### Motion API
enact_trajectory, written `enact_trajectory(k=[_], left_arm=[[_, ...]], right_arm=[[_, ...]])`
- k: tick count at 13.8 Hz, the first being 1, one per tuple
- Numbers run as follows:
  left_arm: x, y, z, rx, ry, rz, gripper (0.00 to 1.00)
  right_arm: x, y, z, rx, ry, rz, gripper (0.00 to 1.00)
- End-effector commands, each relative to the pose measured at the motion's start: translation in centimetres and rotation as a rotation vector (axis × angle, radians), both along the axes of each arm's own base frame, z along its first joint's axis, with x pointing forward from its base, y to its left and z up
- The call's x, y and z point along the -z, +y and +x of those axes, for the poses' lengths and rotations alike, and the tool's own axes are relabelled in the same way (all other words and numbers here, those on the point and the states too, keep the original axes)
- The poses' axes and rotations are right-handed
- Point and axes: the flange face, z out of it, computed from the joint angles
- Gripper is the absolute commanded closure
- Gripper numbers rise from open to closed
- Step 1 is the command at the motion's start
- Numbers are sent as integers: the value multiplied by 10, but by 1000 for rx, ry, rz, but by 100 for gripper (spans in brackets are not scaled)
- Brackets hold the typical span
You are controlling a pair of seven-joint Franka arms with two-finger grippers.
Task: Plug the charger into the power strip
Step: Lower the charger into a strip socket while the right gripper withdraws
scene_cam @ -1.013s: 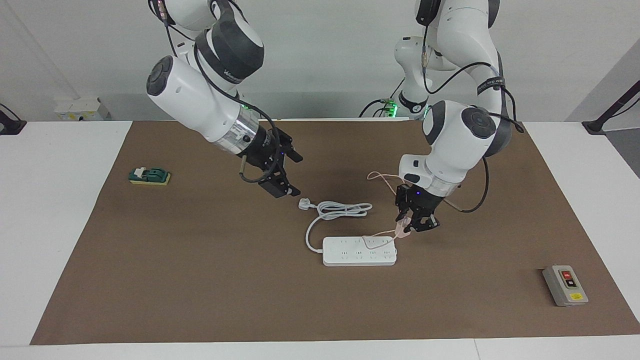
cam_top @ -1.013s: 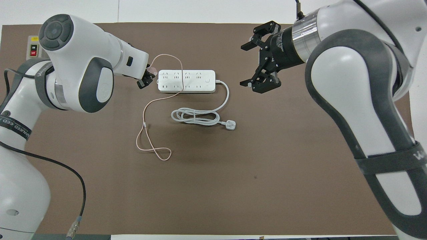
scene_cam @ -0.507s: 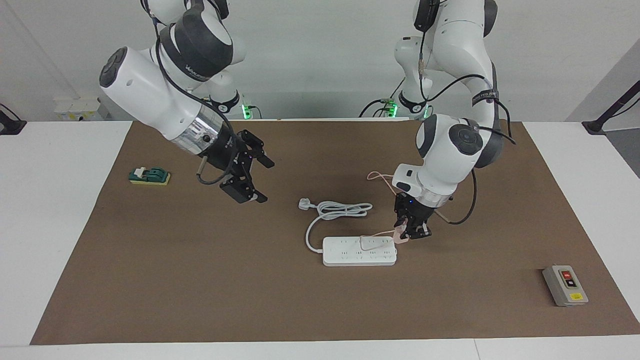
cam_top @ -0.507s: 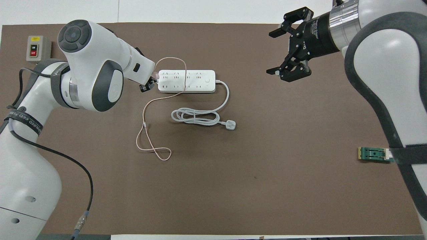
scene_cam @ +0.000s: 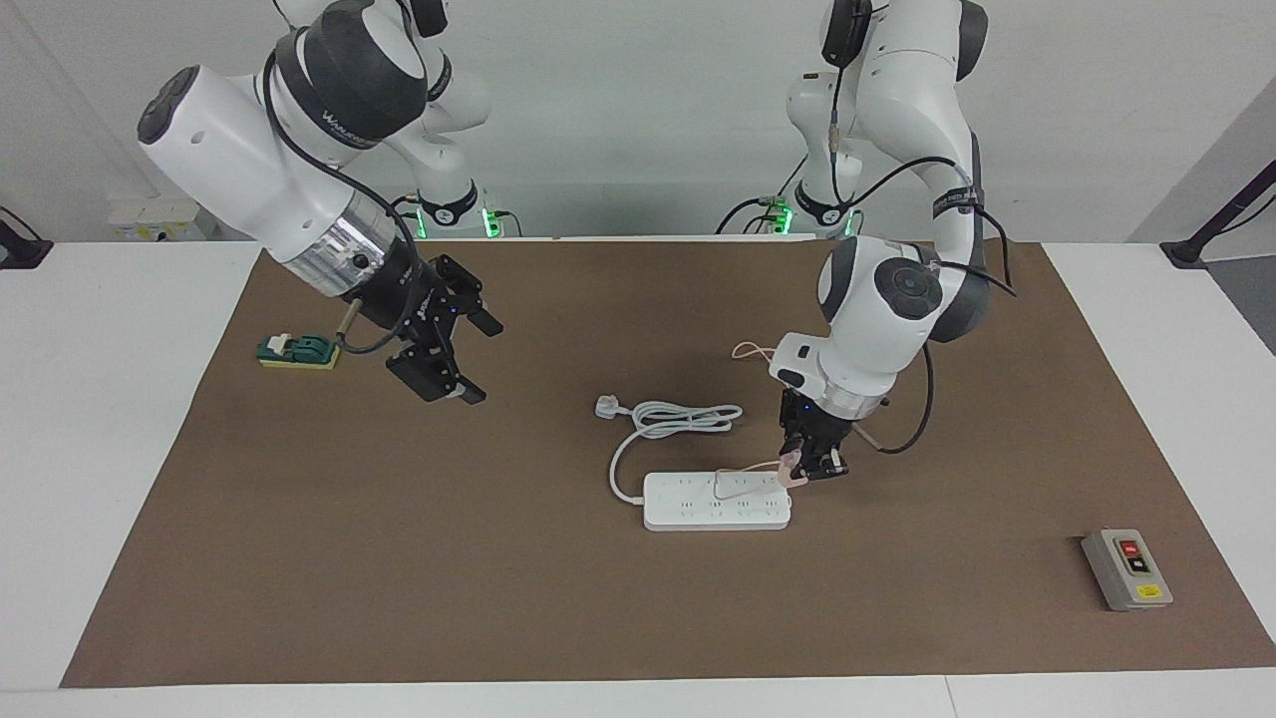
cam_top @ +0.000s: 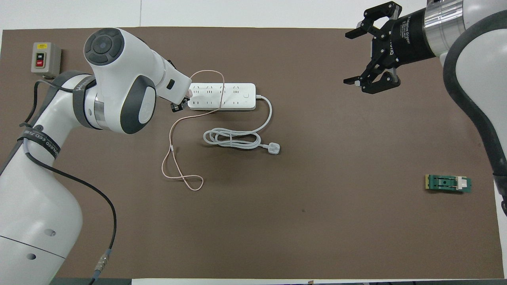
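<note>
The white power strip point(scene_cam: 678, 504) lies flat on the brown mat, also in the overhead view point(cam_top: 233, 97). My left gripper point(scene_cam: 812, 469) is shut on the pale-pink charger point(scene_cam: 793, 467) and holds it low over the strip's end toward the left arm's side. In the overhead view the charger point(cam_top: 189, 93) shows just under the left gripper's point(cam_top: 180, 103) wrist. I cannot tell if the prongs touch a socket. The thin pink cable point(cam_top: 171, 146) loops across the strip and toward the robots. My right gripper point(scene_cam: 483, 361) is open and empty, raised over bare mat, also in the overhead view point(cam_top: 348, 58).
The strip's thick white cord point(scene_cam: 688, 417) lies coiled nearer to the robots, ending in a white three-pin plug point(scene_cam: 607, 406). A grey box with red and black buttons point(scene_cam: 1126, 568) sits at the left arm's end. A small green block point(scene_cam: 297, 350) lies at the right arm's end.
The left gripper has lowered the charger over the strip's end. The right gripper has drawn away from the strip toward the right arm's end, still open.
</note>
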Motion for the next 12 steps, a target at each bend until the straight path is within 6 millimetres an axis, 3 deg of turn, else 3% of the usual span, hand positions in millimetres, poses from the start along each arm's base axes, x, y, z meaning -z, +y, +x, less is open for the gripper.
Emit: enact_trajectory(k=[1,3,5,9,12], left_arm=[[7,-7,-2,18,-35,15,100],[15,-8,-4,19,-26,19,100],[19,-8,-7,19,-19,21,100],[23,-9,-9,22,-9,25,100],[26,-13,-11,27,-11,23,100]], right_arm=[[-19,-17,-10,-82,-64,-61,0],[-18,-22,-15,-197,-90,-117,0],[-17,-41,-18,-320,-125,-171,0],[-38,-64,-32,-580,-245,-303,0],[-40,-78,-38,-797,-283,-399,0]])
